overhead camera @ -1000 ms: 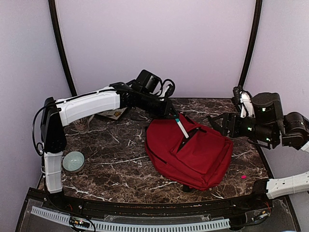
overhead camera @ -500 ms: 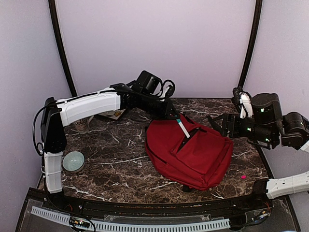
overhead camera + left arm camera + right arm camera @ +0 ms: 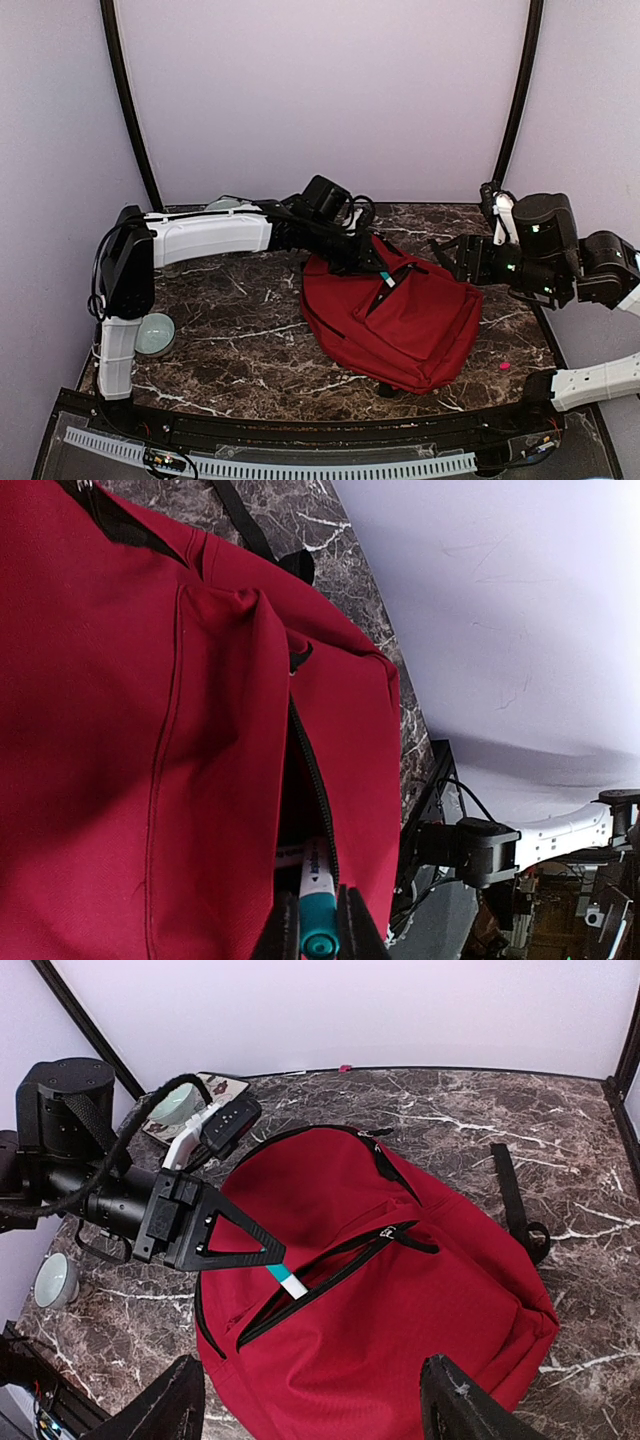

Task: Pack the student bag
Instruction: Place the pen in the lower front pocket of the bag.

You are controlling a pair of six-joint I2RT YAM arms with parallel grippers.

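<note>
Left gripper (image 3: 318, 916) clamped on a teal-and-white pen (image 3: 314, 866), pen tip in the unzipped front pocket of the student bag (image 3: 410, 320). Right gripper (image 3: 452, 258) fingers spread wide, holding nothing, at the bag's 2 o'clock. Bag lies flat on the marble table (image 3: 250, 330), 3 o'clock of centre.

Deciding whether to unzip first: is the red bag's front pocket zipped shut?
No, the front pocket of the bag gapes open, with a pen poking into it.

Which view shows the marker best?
Right wrist: the marker shows clearly, sloping from the left gripper into the student bag's open front pocket. Left wrist shows mostly its teal end; top external, just a sliver.
</note>
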